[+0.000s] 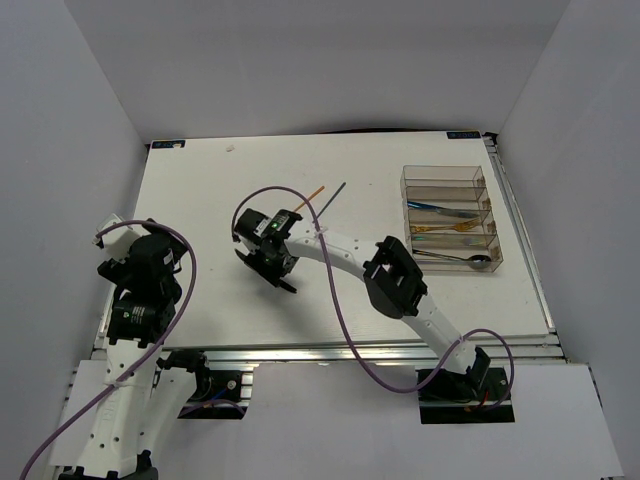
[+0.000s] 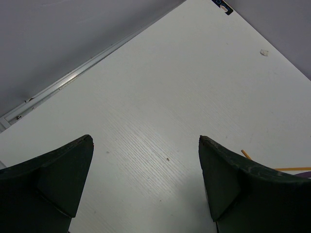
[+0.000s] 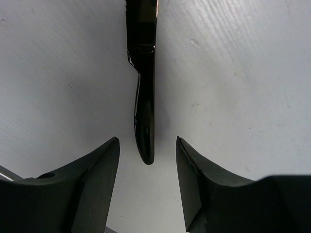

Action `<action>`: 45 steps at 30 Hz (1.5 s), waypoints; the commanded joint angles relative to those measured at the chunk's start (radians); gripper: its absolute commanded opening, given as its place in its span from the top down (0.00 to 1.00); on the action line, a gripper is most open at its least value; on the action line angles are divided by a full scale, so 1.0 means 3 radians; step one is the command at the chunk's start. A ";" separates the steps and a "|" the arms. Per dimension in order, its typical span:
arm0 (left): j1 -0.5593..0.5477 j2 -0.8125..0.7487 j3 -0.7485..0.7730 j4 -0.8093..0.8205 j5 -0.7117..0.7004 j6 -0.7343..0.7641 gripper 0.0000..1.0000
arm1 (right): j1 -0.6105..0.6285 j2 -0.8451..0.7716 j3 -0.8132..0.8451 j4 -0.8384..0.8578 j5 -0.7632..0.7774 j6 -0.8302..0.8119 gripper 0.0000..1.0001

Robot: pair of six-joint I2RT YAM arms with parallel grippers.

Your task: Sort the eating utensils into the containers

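Observation:
My right gripper [image 3: 146, 141] is open low over the white table, its fingers either side of the handle end of a black knife [image 3: 144, 97] that lies flat, not touching it. In the top view this gripper [image 1: 272, 272] is at the table's middle and covers most of the knife. An orange chopstick [image 1: 311, 195] and a dark chopstick [image 1: 336, 197] lie just beyond it. The clear four-compartment tray [image 1: 404, 190] at the right holds a blue knife [image 1: 440, 207], a gold fork [image 1: 452, 230] and a dark spoon [image 1: 462, 259]. My left gripper [image 2: 146, 140] is open and empty at the left.
The tray's farthest compartment [image 1: 443, 181] looks empty. An orange chopstick tip [image 2: 246, 154] shows by the left gripper's right finger. A small white scrap [image 1: 230, 147] lies near the table's far edge. White walls enclose the table on three sides.

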State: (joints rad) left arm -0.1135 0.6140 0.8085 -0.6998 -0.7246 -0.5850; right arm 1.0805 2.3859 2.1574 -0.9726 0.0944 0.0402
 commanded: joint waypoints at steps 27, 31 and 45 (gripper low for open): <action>0.0015 -0.0093 0.0051 -0.0004 -0.0008 -0.0003 0.02 | -0.0145 -0.0609 -0.0927 0.0914 -0.0463 0.0269 1.00; 0.0015 -0.0104 0.0040 0.0006 0.0007 0.0002 0.02 | -0.0242 -0.0820 -0.1107 0.1044 -0.0468 0.0336 1.00; 0.0015 -0.0109 0.0040 0.0006 0.0007 0.0007 0.02 | -0.0681 -0.1923 -0.2322 0.1962 -0.0330 0.0903 1.00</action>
State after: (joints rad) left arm -0.1131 0.5896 0.8085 -0.6994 -0.7219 -0.5846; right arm 0.9321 1.9854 1.5082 -0.5453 -0.0257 0.2214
